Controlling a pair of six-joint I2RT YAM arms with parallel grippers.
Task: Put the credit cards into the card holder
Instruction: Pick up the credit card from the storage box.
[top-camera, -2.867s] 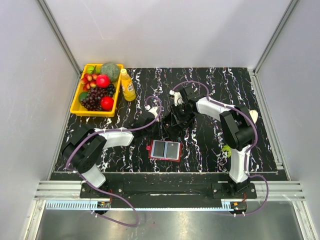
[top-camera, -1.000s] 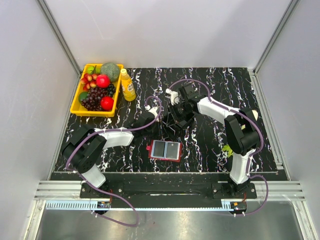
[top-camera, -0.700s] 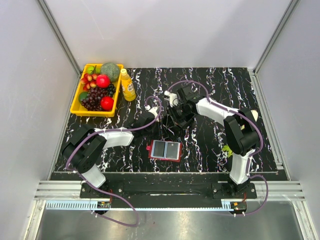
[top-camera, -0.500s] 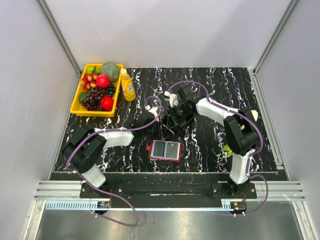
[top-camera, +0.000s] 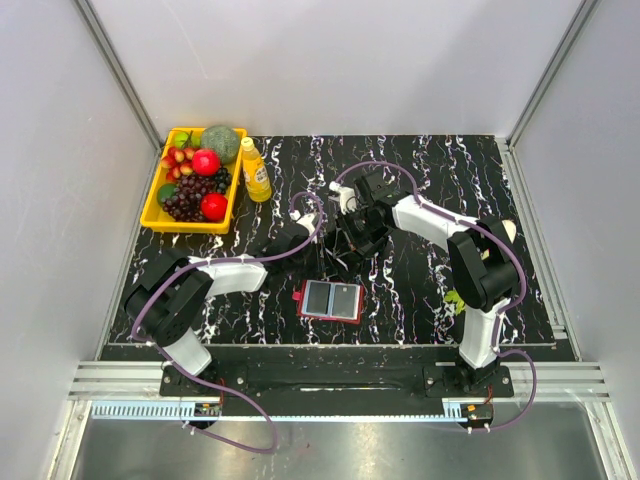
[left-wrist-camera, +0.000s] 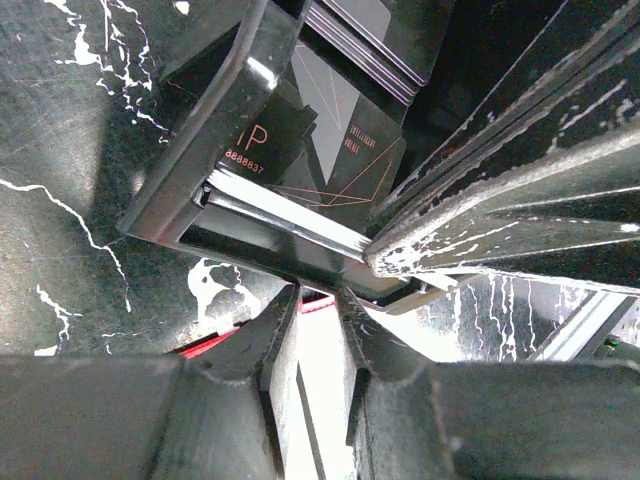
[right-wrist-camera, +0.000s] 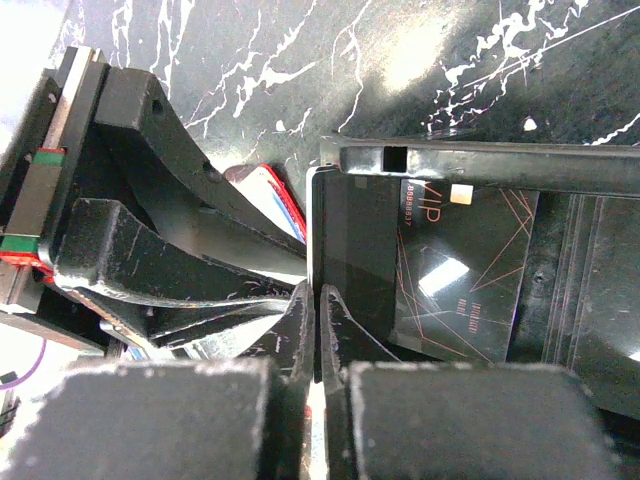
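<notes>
- The card holder (top-camera: 302, 300) was seen lying open and flat on the black marbled table (top-camera: 430, 180), near its front edge.
- Two pale grey-blue sleeves were seen side by side in its two panels.
- Just behind the holder, a black tray (right-wrist-camera: 480, 155) was seen on the table, and both grippers were brought together at it.
- Dark cards (right-wrist-camera: 460, 270) marked with thin red lines and the letters "VIP" were seen lying inside the tray. White card edges were visible along its near wall in the left wrist view.
- The right gripper (right-wrist-camera: 318, 295) was seen with its fingers pressed together at the left edge of a dark card in the tray. Whether that card was pinched between them could not be told.
- The left gripper (left-wrist-camera: 315, 298) was seen with a narrow gap between its fingers, the tips set against the tray's outer wall. Whether anything was clamped there could not be told.
- A yellow basket (top-camera: 152, 212) of fruit and a yellow bottle (top-camera: 255, 172) were seen at the far left corner, well apart from the holder.
</notes>
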